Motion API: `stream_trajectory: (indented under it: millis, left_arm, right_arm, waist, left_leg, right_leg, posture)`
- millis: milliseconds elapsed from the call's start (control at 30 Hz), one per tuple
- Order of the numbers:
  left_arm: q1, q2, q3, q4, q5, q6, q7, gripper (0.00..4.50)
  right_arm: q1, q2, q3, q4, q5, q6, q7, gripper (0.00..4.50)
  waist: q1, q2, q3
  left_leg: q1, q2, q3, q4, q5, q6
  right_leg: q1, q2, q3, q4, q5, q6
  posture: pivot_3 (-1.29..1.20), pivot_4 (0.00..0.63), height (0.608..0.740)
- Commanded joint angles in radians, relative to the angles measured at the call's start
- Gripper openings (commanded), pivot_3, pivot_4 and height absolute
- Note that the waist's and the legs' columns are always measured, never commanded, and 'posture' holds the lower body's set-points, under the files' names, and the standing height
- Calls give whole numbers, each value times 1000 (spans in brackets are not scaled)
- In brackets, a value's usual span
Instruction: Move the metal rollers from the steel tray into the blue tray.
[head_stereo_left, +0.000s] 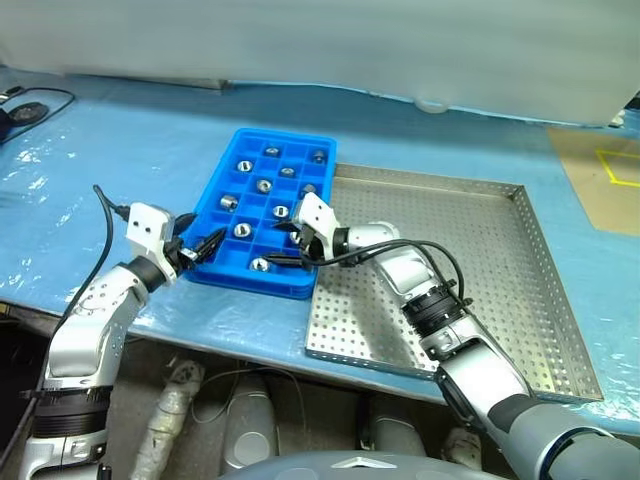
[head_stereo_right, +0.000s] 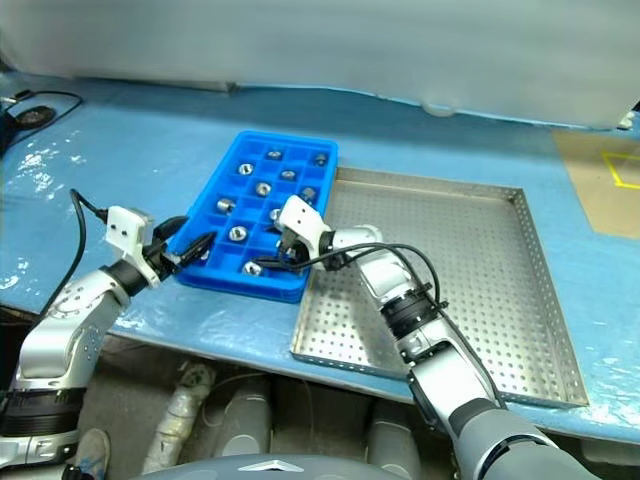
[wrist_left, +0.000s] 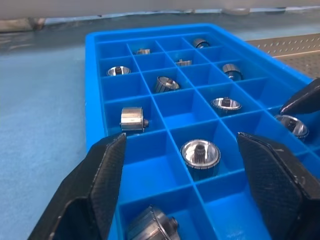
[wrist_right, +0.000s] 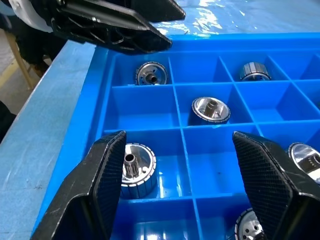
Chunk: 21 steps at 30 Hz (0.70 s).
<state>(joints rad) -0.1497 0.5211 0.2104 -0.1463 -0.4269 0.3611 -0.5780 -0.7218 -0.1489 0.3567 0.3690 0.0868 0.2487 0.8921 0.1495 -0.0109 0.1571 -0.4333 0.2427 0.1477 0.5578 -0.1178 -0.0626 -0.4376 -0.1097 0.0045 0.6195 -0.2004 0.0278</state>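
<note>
Head views. Desk (head_stereo_left: 120, 160): covered in glossy light-blue sheet, creased and reflective at the left. Pale wall (head_stereo_left: 320, 40) along the far edge. Brown patch with yellow marking (head_stereo_left: 610, 175) at far right. Black cable (head_stereo_left: 40, 105) at far left. Steel tray (head_stereo_left: 500, 260): perforated floor, low rim, near edge just inside the desk's edge. Blue tray (head_stereo_left: 215, 200): touching the steel tray's left side; metal rollers (head_stereo_left: 264, 185) sit singly in its compartments. Left pincer (head_stereo_left: 203, 246): at the blue tray's near-left corner, jaws apart, holding nothing. Right pincer (head_stereo_left: 290, 245): over the tray's near end, jaws apart, empty.

Left wrist view. Black fingers (wrist_left: 100, 185) spread wide above the blue grid; rollers in scattered cells.

Right wrist view. Fingers (wrist_right: 107, 180) spread over the compartments; the other pincer's black fingers beyond the tray rim.
</note>
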Motion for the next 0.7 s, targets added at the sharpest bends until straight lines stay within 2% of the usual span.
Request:
stream_trajectory:
  millis: [33,200,300,600,700]
  left_arm:
    - [-64,-5,23,-13,-81,30,-44,3516]
    - [-157,-38,-45,-10,-136,72,-109,3516]
    - [-228,-77,-116,47,-116,56,-164,3516]
    - [-408,-229,-278,375,5,-146,-337,3516]
    - [-446,-266,-305,459,44,-213,-374,4174]
  right_arm:
    - [26,-29,-43,-21,0,-4,-23,3568]
    - [80,-77,-126,-111,59,37,-27,3568]
    - [122,-125,-191,-182,92,69,-41,3568]
    - [256,-241,-396,-354,161,160,-156,3568]
    - [312,-255,-449,-412,199,190,-178,4192]
  waist:
    - [2,0,0]
    - [-1,0,0]
    - [-8,1,0]
    - [-61,1,0]
    - [-77,1,0]
  left_leg:
    - [0,0,0,0,0,0]
    - [-1,0,0,3,0,0]
    - [0,0,1,4,0,0]
    - [0,0,1,4,4,-4]
    - [1,-1,3,3,4,-3]
  right_leg:
    - [0,0,0,0,0,0]
    - [1,-1,0,1,0,0]
    - [1,0,1,2,0,0]
    - [0,1,4,-1,1,0]
    - [0,1,5,-3,1,0]
  posture:
    - [157,150,740]
    - [96,150,740]
    - [19,150,740]
    - [-133,150,740]
    - [-180,150,740]
